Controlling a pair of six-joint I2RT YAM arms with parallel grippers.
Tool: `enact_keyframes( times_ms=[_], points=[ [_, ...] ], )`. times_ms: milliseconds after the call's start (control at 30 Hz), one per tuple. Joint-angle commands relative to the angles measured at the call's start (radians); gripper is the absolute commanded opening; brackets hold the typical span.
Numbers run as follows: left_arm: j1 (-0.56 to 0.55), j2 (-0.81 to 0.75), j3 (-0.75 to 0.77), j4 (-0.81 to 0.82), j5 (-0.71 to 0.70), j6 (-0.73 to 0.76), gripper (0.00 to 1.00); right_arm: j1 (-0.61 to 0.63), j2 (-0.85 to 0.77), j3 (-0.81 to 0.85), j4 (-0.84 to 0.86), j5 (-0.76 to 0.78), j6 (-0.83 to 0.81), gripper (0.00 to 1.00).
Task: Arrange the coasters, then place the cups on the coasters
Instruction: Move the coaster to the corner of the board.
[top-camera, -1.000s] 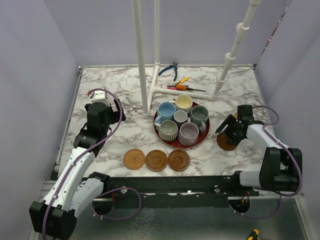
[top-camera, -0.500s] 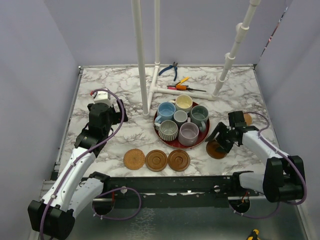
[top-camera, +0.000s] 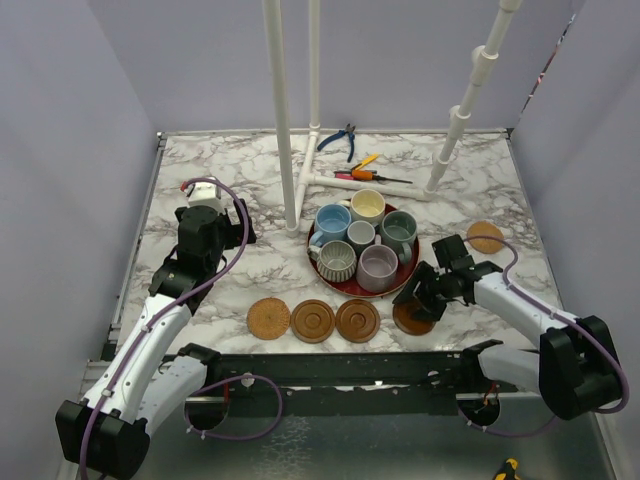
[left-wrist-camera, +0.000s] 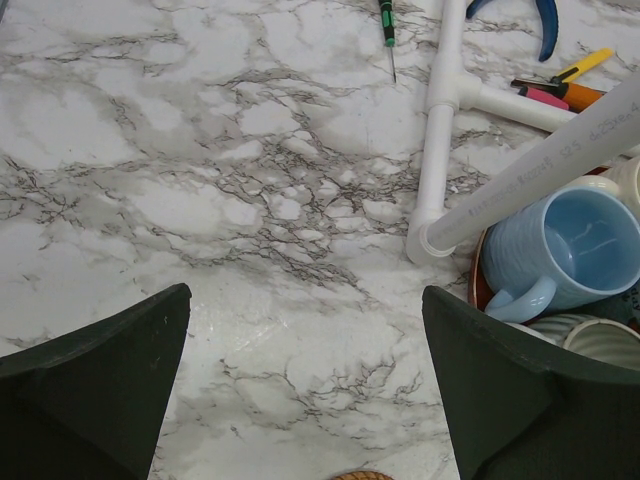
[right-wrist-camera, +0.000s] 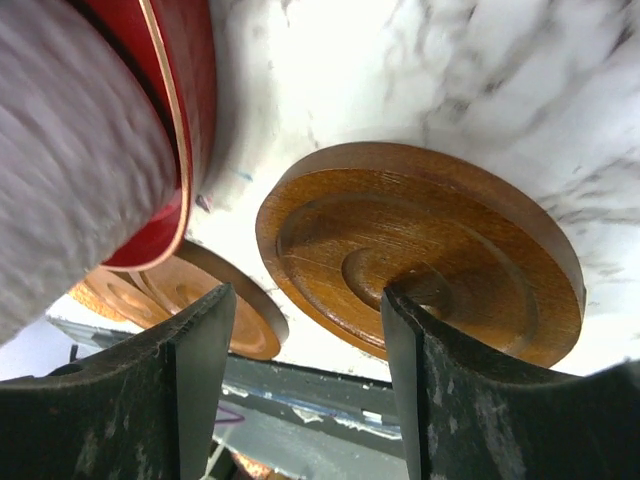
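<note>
From above, a red tray (top-camera: 345, 286) sits mid-counter and holds all six mugs: light blue mug (top-camera: 331, 219), cream-yellow mug (top-camera: 367, 205), grey-green mug (top-camera: 398, 227), small pale grey mug (top-camera: 361, 234), ribbed mug (top-camera: 337, 260) and lavender mug (top-camera: 378, 266). Three brown coasters (top-camera: 313, 321) lie in a row near the front edge. A dark brown coaster (top-camera: 413, 317) lies just right of that row, under the right end effector (top-camera: 425, 295). A tan coaster (top-camera: 486, 237) lies well apart at the far right.

In the left wrist view, the left end effector (left-wrist-camera: 305, 300) is spread wide above the bare marble counter (left-wrist-camera: 200, 150). The light blue mug shows at the right beside a white pipe frame (left-wrist-camera: 440, 150).

In the right wrist view, the right end effector (right-wrist-camera: 307, 295) is partly spread. One fingertip sits over the dark brown coaster's centre. The other sits just outside its left rim, with counter showing between, so nothing is pinched. The tray and lavender mug fill the left of the view.
</note>
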Motion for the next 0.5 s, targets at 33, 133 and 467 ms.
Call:
enact_keyframes(
  times_ms=[33,133,467],
  points=[
    [-0.005,-0.003,-0.007,0.001,-0.006,0.007,0.99,0.088,0.014,-0.085,-0.118,0.026,0.057,0.61],
    [-0.005,-0.003,-0.007,0.001,-0.006,0.006,0.99,0.112,0.013,-0.085,-0.106,0.024,0.07,0.59],
    [-0.006,-0.001,-0.009,0.001,-0.003,0.007,0.99,0.194,0.004,-0.087,-0.057,0.021,0.134,0.56]
  ],
)
